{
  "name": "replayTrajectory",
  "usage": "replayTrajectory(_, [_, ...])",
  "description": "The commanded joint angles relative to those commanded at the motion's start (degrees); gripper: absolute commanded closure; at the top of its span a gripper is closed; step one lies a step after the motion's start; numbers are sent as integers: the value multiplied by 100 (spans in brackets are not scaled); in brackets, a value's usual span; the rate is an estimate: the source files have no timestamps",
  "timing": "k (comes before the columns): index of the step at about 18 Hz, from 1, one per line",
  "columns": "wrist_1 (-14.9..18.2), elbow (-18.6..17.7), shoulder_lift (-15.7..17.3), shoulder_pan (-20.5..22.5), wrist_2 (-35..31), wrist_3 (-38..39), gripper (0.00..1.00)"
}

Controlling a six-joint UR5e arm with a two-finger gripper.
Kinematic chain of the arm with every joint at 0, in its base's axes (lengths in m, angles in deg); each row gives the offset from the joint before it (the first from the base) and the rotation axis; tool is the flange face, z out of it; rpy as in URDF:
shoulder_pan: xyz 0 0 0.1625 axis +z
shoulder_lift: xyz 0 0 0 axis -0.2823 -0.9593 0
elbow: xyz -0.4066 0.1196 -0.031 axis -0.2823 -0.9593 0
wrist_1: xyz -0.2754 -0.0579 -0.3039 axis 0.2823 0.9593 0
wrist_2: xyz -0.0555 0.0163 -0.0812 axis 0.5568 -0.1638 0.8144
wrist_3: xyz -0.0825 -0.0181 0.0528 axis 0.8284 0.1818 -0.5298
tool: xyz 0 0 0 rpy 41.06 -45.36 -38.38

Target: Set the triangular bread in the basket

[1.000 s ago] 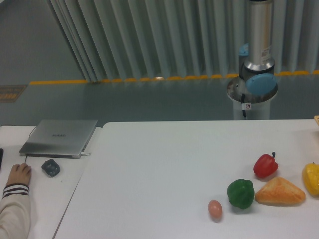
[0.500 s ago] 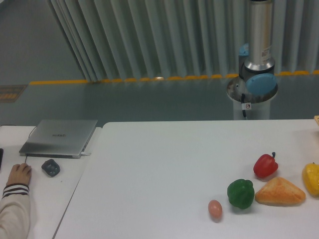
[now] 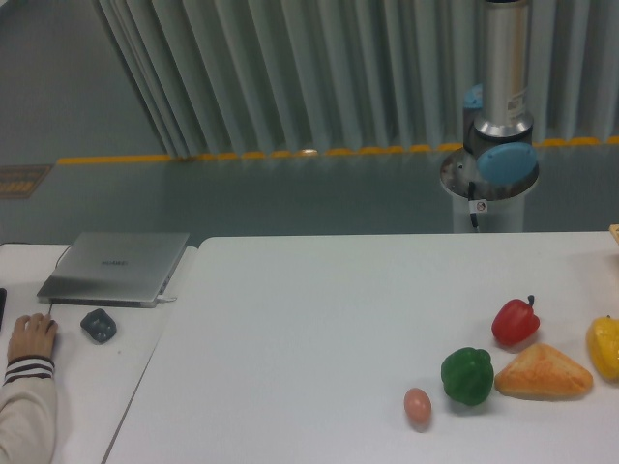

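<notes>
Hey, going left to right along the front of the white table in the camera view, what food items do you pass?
egg → green pepper → red pepper → triangular bread → yellow pepper, which is cut off by the right edge of the picture.

laptop [image 3: 116,266] logo, arm label, both unreadable

The arm [image 3: 504,92] stands upright behind the surface's far edge, its silver column rising from a blue-capped base joint out of the picture's top; no gripper shows.
</notes>
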Motion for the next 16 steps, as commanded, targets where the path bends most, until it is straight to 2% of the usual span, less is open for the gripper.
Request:
replayTrajectory(14, [-9, 9, 9, -9, 18, 0, 0])
replayTrajectory(16, [-9, 140, 18, -61, -17, -9, 0])
